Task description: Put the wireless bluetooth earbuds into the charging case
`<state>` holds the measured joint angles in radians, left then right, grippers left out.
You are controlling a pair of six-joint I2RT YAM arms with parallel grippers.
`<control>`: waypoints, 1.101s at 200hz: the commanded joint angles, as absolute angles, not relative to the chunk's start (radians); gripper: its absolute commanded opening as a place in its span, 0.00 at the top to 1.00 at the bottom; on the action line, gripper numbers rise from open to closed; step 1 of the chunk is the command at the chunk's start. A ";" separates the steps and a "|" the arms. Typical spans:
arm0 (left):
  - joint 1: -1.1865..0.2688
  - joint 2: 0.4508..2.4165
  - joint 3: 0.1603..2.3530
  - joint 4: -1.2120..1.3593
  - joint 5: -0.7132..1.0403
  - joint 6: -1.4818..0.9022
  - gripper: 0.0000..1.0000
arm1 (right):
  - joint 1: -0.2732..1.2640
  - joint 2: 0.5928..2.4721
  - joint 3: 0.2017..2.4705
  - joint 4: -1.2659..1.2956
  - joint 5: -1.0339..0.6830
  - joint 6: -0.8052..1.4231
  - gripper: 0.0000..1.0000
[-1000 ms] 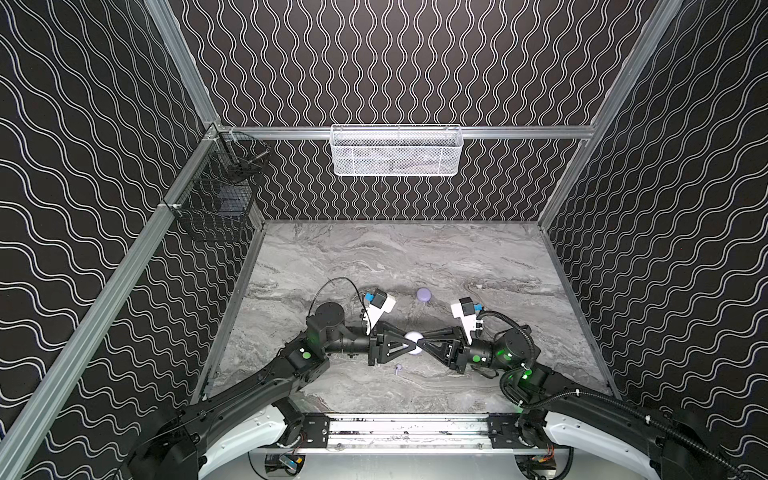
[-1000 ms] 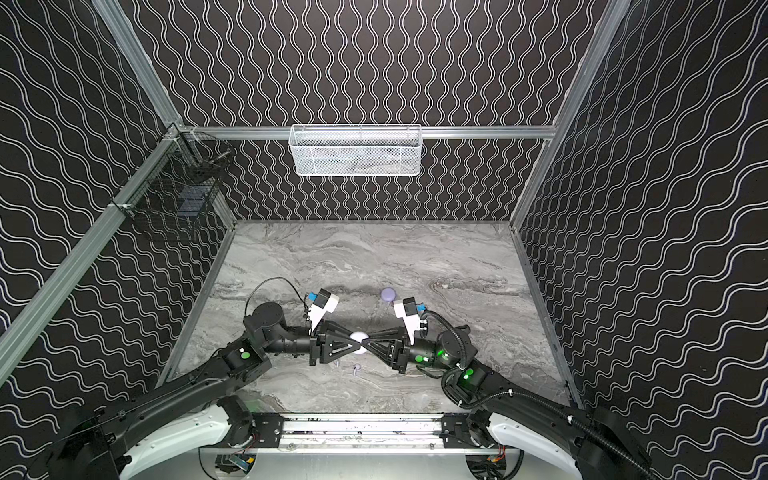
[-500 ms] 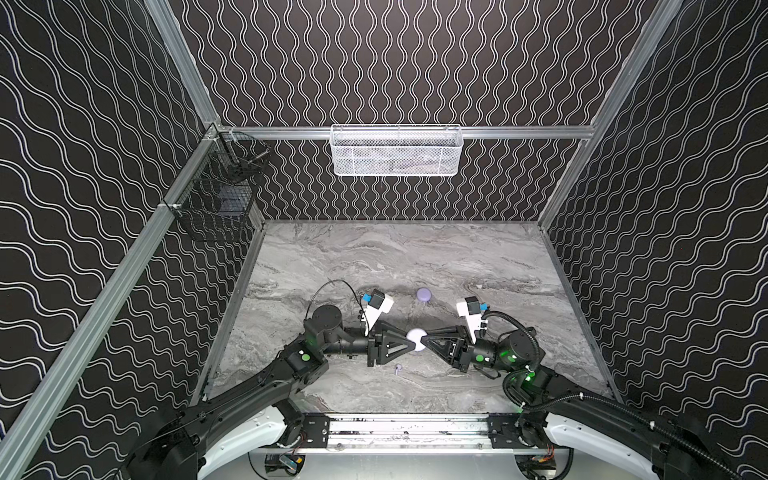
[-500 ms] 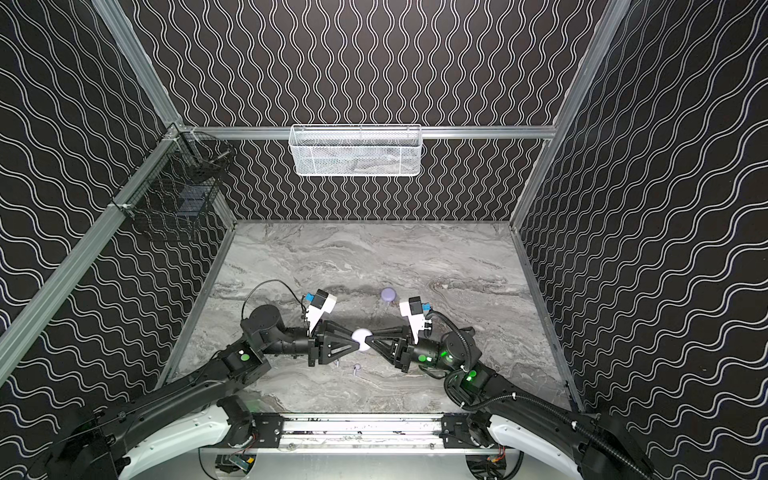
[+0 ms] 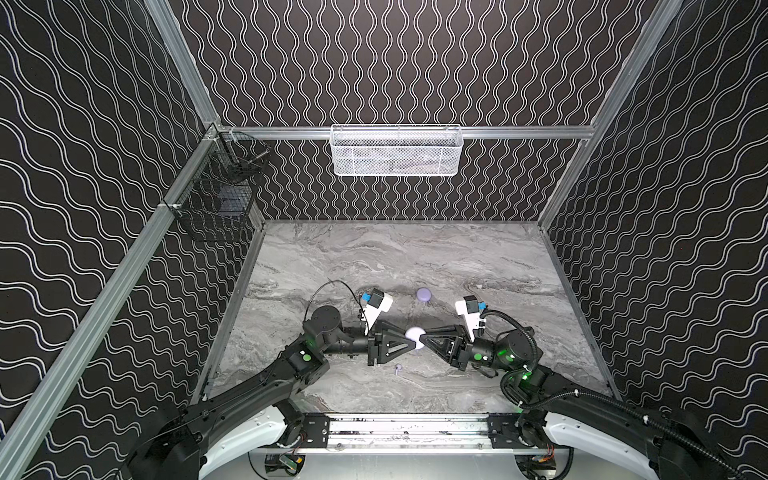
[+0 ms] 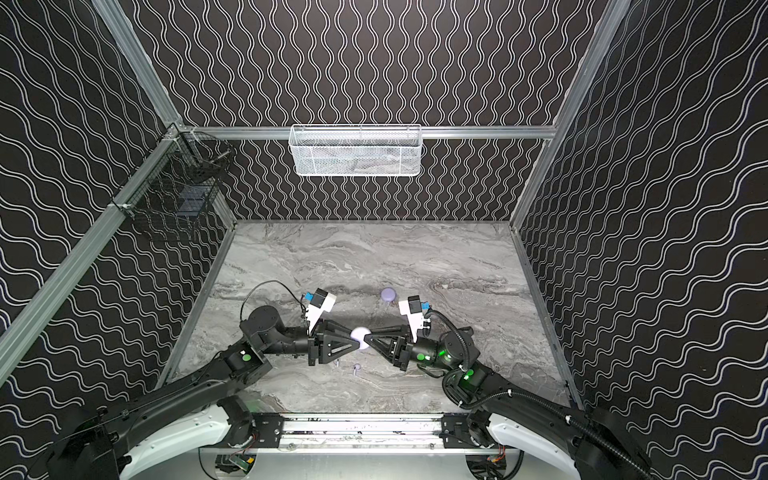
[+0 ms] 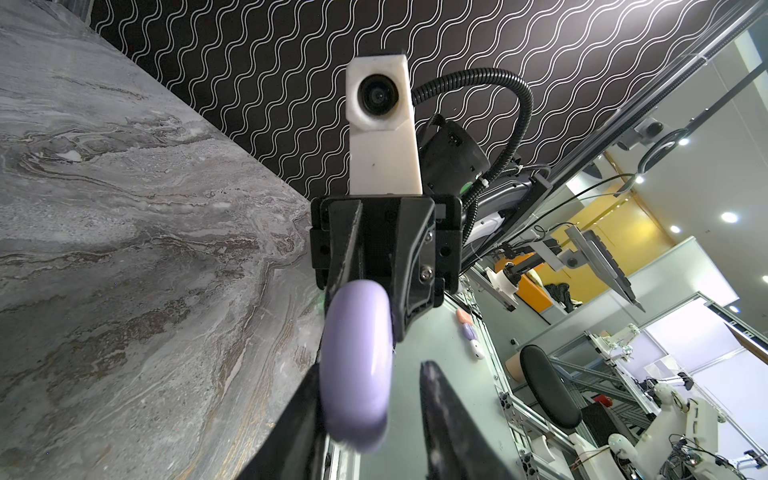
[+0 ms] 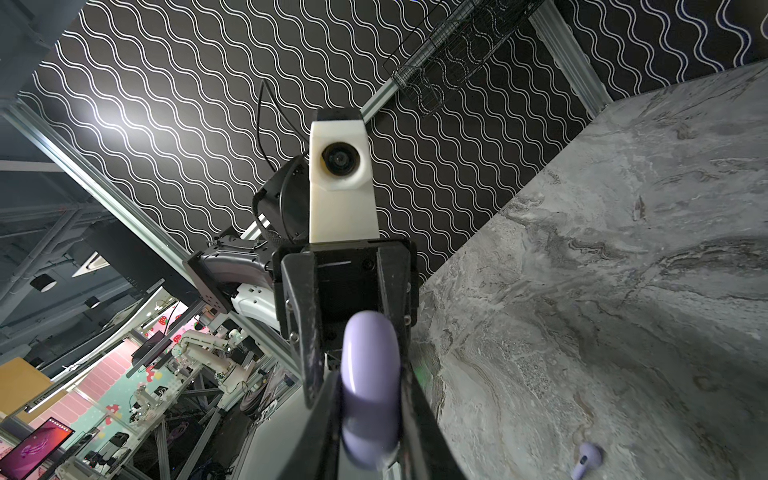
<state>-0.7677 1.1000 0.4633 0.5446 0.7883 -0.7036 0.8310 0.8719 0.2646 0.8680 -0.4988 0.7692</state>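
Observation:
A round lavender charging case (image 5: 415,335) (image 6: 360,334) hangs above the table where the two arms meet. My right gripper (image 8: 371,401) (image 5: 423,337) is shut on it, and the case (image 8: 370,386) sits edge-on between its fingers. My left gripper (image 7: 372,374) (image 5: 409,340) is open around the same case (image 7: 357,365). One of its fingers touches the case and a gap shows before the other finger (image 7: 436,403). One tiny lavender earbud (image 5: 398,368) (image 6: 356,367) (image 8: 586,459) lies on the marble just in front of the grippers. A second lavender case (image 5: 424,294) (image 6: 388,294) rests behind them.
The grey marble table (image 5: 415,257) is walled on three sides by black wavy panels. A white mesh basket (image 5: 397,151) hangs on the back rail and a black wire basket (image 5: 216,203) on the left rail. A metal rail (image 5: 407,428) runs along the front edge.
My right gripper has drawn slightly to the right, so more of the case shows between the two grippers. The left jaws have eased apart a little.

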 commanded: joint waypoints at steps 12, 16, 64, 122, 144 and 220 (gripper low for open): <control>-0.768 1.103 0.462 0.601 0.790 -0.713 0.62 | 0.831 0.896 0.258 0.972 -0.491 0.797 0.80; -0.768 1.104 0.462 0.602 0.791 -0.713 0.63 | 0.831 0.900 0.257 0.978 -0.491 0.800 0.80; -0.769 1.103 0.457 0.613 0.787 -0.716 0.65 | 0.831 0.937 0.255 1.037 -0.505 0.818 0.80; -0.768 1.104 0.453 0.627 0.781 -0.717 0.69 | 0.831 0.954 0.254 1.050 -0.510 0.824 0.80; -0.768 1.110 0.451 0.641 0.781 -0.720 0.70 | 0.831 0.965 0.257 1.059 -0.522 0.829 0.80; -0.769 1.130 0.444 0.691 0.776 -0.736 0.77 | 0.831 0.973 0.258 1.059 -0.531 0.825 0.73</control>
